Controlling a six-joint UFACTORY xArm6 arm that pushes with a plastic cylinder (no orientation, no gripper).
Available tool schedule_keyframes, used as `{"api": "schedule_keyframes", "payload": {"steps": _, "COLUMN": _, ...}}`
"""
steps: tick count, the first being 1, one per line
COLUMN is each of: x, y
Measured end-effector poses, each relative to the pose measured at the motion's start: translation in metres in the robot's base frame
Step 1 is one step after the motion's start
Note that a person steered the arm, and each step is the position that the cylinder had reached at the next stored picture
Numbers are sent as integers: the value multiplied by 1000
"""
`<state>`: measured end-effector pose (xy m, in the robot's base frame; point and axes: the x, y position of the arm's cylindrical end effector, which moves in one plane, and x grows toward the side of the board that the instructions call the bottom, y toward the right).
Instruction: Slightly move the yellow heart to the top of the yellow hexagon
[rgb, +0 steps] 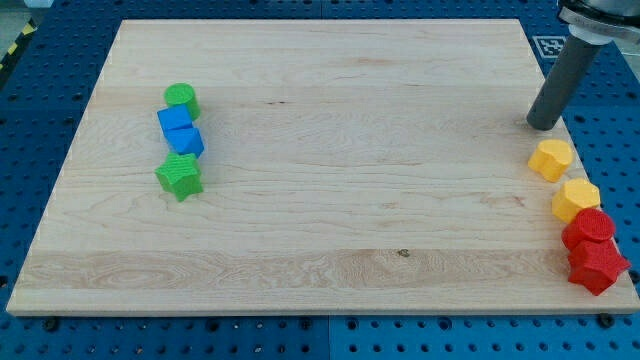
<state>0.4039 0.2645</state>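
Observation:
The yellow heart (551, 159) lies near the board's right edge. The yellow hexagon (576, 200) lies just below and to the right of it, close by or touching; I cannot tell which. My tip (543, 126) rests at the right edge of the board, just above the yellow heart and a little apart from it. The dark rod rises from the tip toward the view's top right corner.
Two red blocks (590, 228) (597, 267) sit right below the yellow hexagon at the board's right edge. At the left stands a column: a green cylinder (181, 99), two blue blocks (174, 120) (186, 141) and a green star (180, 177). Around the wooden board (320, 200) is a blue perforated table.

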Motion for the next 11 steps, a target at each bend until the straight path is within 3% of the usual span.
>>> {"api": "schedule_keyframes", "payload": {"steps": 4, "x": 36, "y": 14}}
{"api": "schedule_keyframes", "payload": {"steps": 11, "x": 31, "y": -22}}
